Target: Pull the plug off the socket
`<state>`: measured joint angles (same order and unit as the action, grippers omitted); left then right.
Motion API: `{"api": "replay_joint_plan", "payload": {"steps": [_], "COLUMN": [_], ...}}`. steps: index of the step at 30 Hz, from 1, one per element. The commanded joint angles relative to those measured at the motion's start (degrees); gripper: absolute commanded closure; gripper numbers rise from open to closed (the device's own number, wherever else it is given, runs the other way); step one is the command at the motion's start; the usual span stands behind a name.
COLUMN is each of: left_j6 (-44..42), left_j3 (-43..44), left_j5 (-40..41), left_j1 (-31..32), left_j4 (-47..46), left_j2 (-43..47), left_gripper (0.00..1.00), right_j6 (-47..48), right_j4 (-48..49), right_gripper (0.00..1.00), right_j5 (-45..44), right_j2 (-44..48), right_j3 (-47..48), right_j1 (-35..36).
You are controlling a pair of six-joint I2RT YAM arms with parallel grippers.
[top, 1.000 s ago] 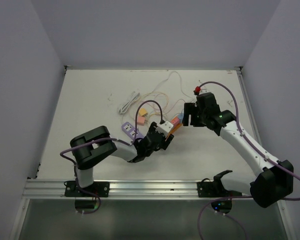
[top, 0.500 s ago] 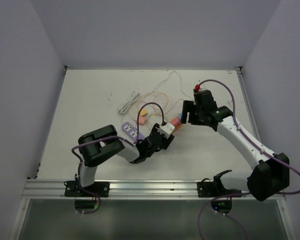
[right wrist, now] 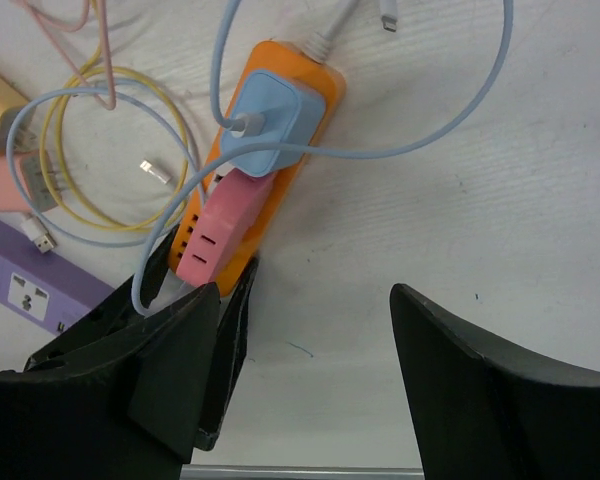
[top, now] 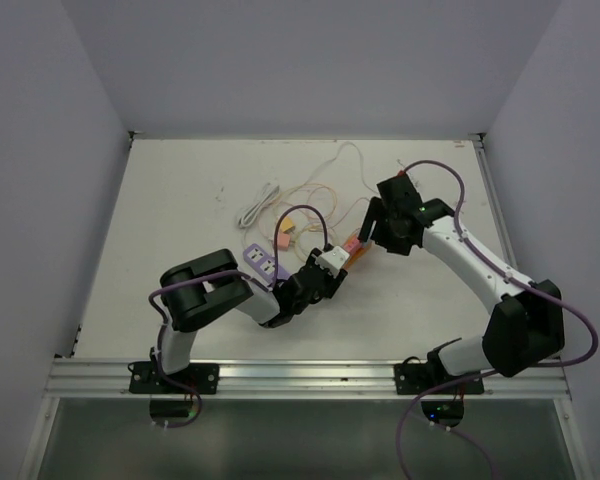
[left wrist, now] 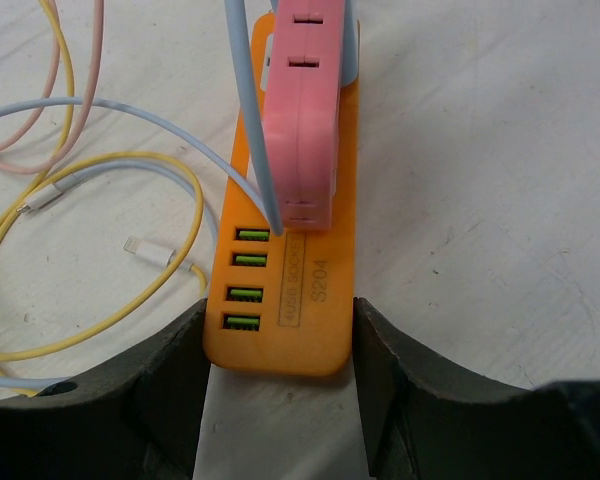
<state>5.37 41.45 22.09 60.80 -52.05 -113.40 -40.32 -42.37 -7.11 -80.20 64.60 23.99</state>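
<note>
An orange socket strip (top: 353, 249) with green USB ports lies on the white table; it also shows in the left wrist view (left wrist: 288, 300) and the right wrist view (right wrist: 310, 160). A pink plug (left wrist: 302, 120) and a light-blue plug (right wrist: 269, 124) are plugged into it. The pink plug also shows in the right wrist view (right wrist: 218, 235). My left gripper (left wrist: 280, 350) is shut on the strip's USB end, one finger against each side. My right gripper (right wrist: 305, 390) is open and empty, above the strip's far end, by the light-blue plug.
A purple power strip (top: 261, 262) lies left of the orange one. Loose yellow, pink and blue cables (left wrist: 90, 200) and small adapters (top: 285, 232) lie behind it. A coiled white cable (top: 258, 205) is farther left. Walls close in the table on three sides.
My right wrist has turned and swung left, closer over the orange strip. My left gripper has closed on the strip's end.
</note>
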Motion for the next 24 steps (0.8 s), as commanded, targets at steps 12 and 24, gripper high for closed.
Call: {"api": "replay_joint_plan", "payload": {"steps": [12,24], "left_j6": [2.19,2.63], "left_j3": [1.09,0.74], "left_j5": [-0.99,-0.9], "left_j1": [-0.06,-0.06], "left_j4": [-3.58,-3.85], "left_j2": [-0.33,-0.41], "left_gripper": [0.86,0.87], "right_j6": [-13.47,-17.96], "right_j4": [0.27,2.73], "right_gripper": [0.31,0.31], "right_j5": [-8.44,-8.7], "right_j2": [-4.08,-6.99], "right_j3": [0.7,2.2], "right_j1": [4.49,6.33]}}
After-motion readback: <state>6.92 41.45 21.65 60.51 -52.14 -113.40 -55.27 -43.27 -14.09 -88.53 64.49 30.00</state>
